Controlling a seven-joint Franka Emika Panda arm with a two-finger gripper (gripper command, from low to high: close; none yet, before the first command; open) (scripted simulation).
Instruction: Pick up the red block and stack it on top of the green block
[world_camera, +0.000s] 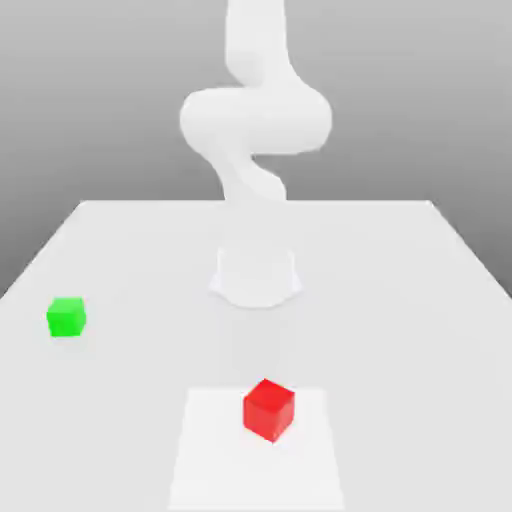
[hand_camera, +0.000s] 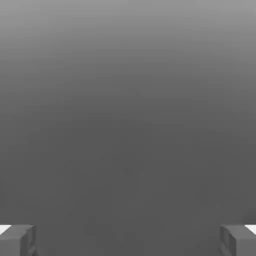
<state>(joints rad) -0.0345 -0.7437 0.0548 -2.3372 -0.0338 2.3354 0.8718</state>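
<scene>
1. The table (world_camera: 120, 250) is the biggest thing in the exterior view: a wide, flat, matte white slab with straight edges, narrowing toward the far side against a plain grey backdrop.

2. The arm (world_camera: 255, 115) rises from the far middle of the table. It is smooth, white and rounded, made of thick curved tube-like sections that bend back on themselves above a round, drum-shaped base (world_camera: 255, 275).

3. A slightly brighter white rectangular patch (world_camera: 215, 450) lies flat on the near part of the table, in front of the base.

4. The red block (world_camera: 269, 408) is a small bright red cube with plain, smooth faces and crisp edges. It sits on the bright patch, turned so that one corner points toward the near edge, with its upper face lighter than its sides. It is well apart from the arm's base.

5. The green block (world_camera: 66, 317) is a small bright green cube, also plain and smooth, a little smaller than the red one. It rests on the bare table toward the exterior view's left, well apart from the red block and farther back.

6. The gripper (hand_camera: 128, 240) shows in the hand view as two grey, blocky fingertips (hand_camera: 17, 240) with pale bevelled corners, standing wide apart with nothing between them, against plain grey.
</scene>
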